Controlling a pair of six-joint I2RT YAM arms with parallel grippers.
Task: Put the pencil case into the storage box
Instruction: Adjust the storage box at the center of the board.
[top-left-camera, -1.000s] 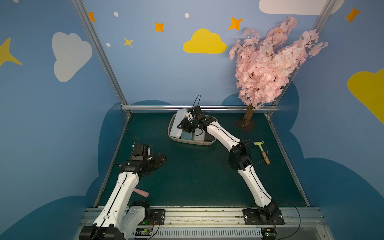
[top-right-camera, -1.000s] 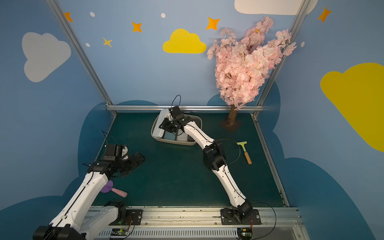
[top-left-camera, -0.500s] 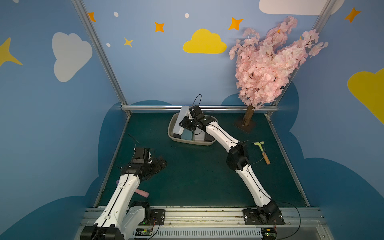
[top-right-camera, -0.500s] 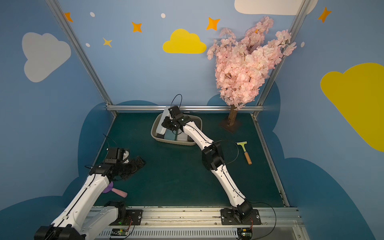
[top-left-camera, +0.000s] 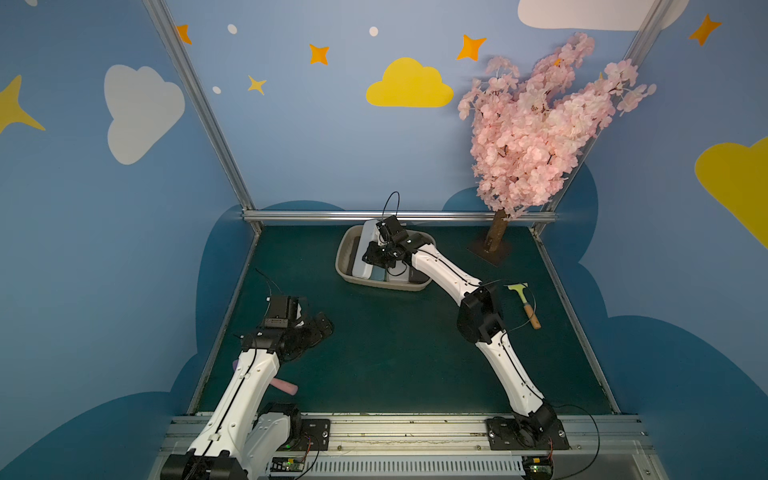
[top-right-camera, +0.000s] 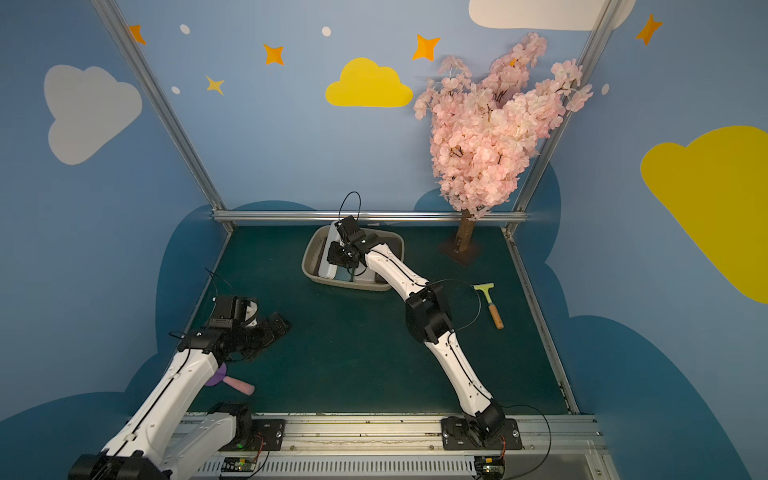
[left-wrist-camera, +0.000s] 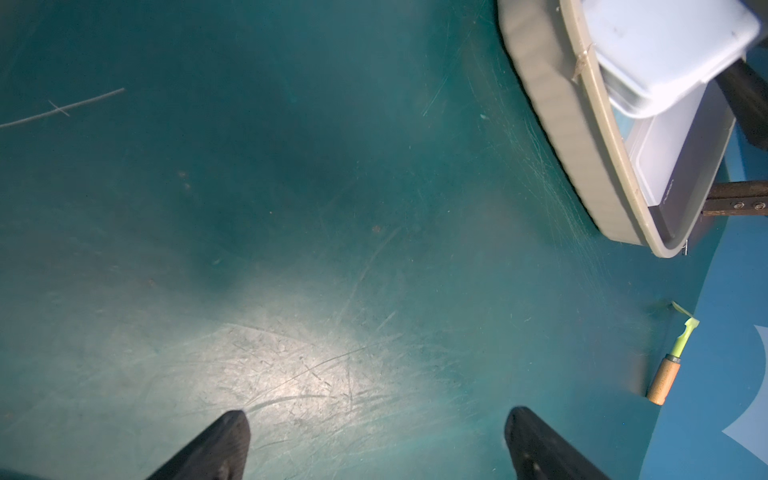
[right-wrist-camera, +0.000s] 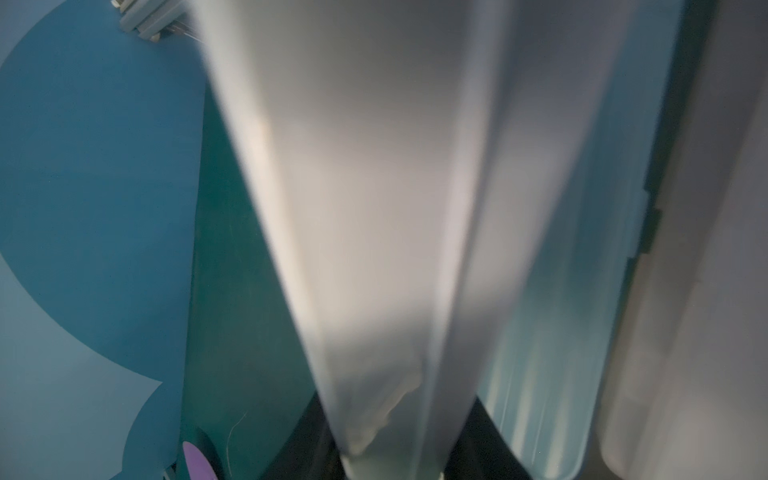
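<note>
Noted: right hand (top-left-camera: 381, 255) clamped on pencil case (top-left-camera: 362, 266), which sits tilted inside storage box (top-left-camera: 341, 259), far end over its rim. The left hand (top-left-camera: 318, 328) is wide open, empty, well clear of the box. Risk: release may leave the case propped.

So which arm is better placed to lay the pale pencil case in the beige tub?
Right. The right claw is shut on the pale blue plastic pencil case, tilted above the shallow beige plastic storage box. The left claw is open over the green mat, far away.
</note>
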